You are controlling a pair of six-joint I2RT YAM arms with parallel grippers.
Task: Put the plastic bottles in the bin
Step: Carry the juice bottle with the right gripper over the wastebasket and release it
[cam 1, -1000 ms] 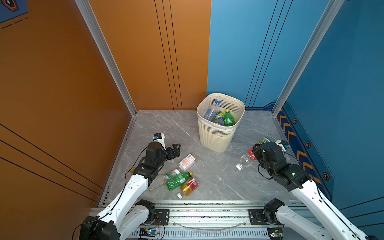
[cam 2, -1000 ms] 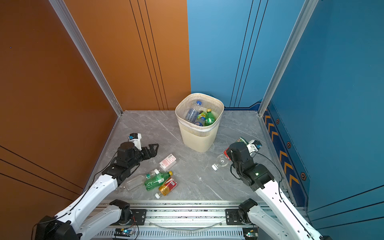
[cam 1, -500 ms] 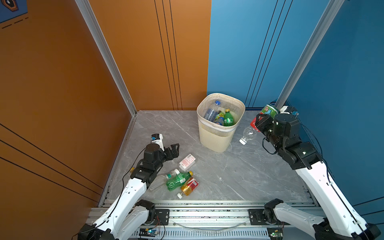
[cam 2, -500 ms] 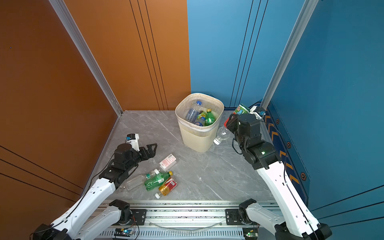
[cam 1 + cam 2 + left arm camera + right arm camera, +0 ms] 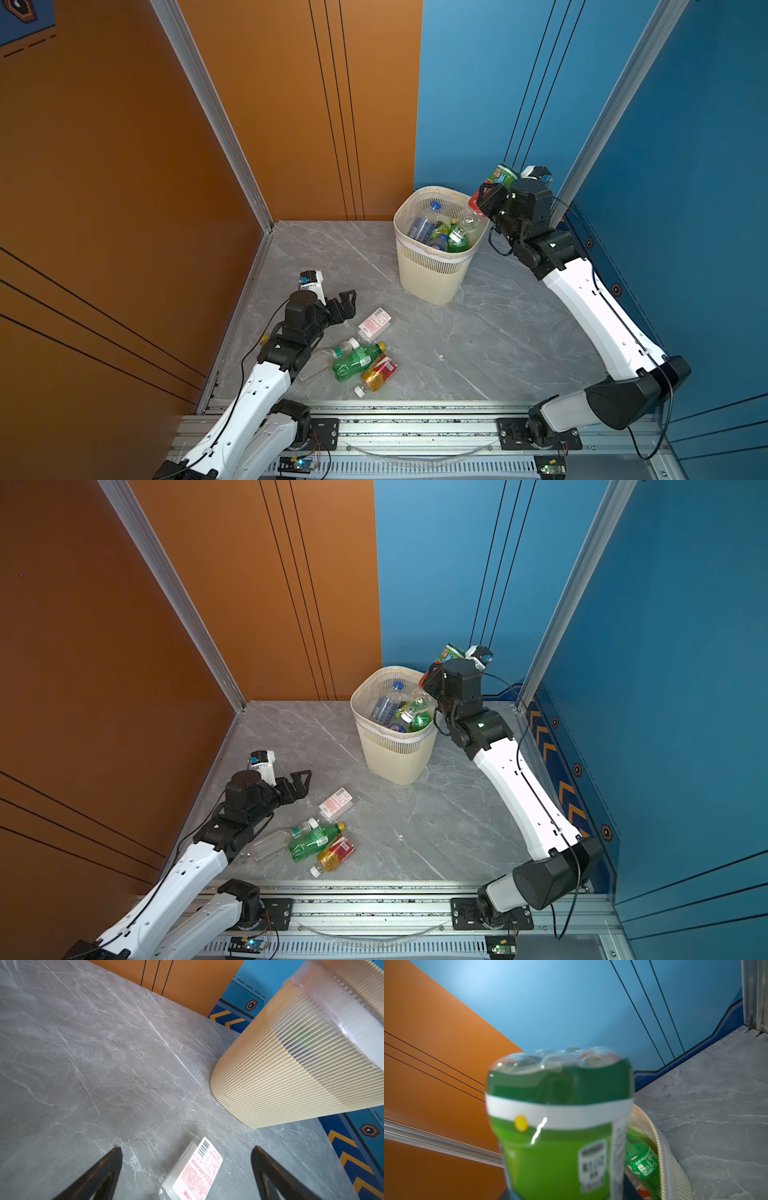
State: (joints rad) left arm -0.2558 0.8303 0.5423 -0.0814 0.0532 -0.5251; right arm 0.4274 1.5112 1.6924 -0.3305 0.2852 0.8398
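worktop (image 5: 498, 353): grey marble-look slab; clock read in both top views, 12 at the far wall. Orange panels (image 5: 291, 104) run from 9 to 12 o'clock, blue panels (image 5: 478, 83) from 12 to 3.
bin (image 5: 432, 270) (image 5: 395, 754): cream with slotted sides and a clear liner over the rim. It stands upright at about 12 o'clock of the worktop. Its wall shows at the upper right of the left wrist view (image 5: 280, 1064); its rim shows in the right wrist view (image 5: 660, 1147).
right arm (image 5: 594, 307): rises from the 5 o'clock edge to the bin's 2 o'clock rim.
left arm (image 5: 266, 382): rises from the 7 o'clock edge, ending near 8 o'clock.
right hand (image 5: 488, 199) (image 5: 432, 679): clenched round the held bottle's middle, raised at the bin's 2 o'clock rim.
left hand (image 5: 347, 301) (image 5: 301, 781) (image 5: 186, 1149): released, fingers (image 5: 112, 1159) spread wide, pointing toward 3 o'clock.
bottles in the bin (image 5: 440, 232) (image 5: 395, 712): heaped together, clear and green.
held bottle (image 5: 502, 174) (image 5: 449, 652) (image 5: 560, 1126): green-and-white label, tilted, base up toward 1 o'clock, clear neck end over the bin's mouth.
green bottle (image 5: 353, 361) (image 5: 311, 841): on its side at 7 o'clock of the worktop, yellow cap toward 2 o'clock.
clear bottle (image 5: 318, 365) (image 5: 270, 845): lying against the green bottle's 9 o'clock side.
amber bottle (image 5: 379, 372) (image 5: 336, 854): red label, lying at the green bottle's 4 o'clock, white cap toward 7.
pink-label bottle (image 5: 375, 324) (image 5: 337, 804) (image 5: 197, 1172): flat and clear, lying at 4 o'clock of the left hand, apart from both fingers.
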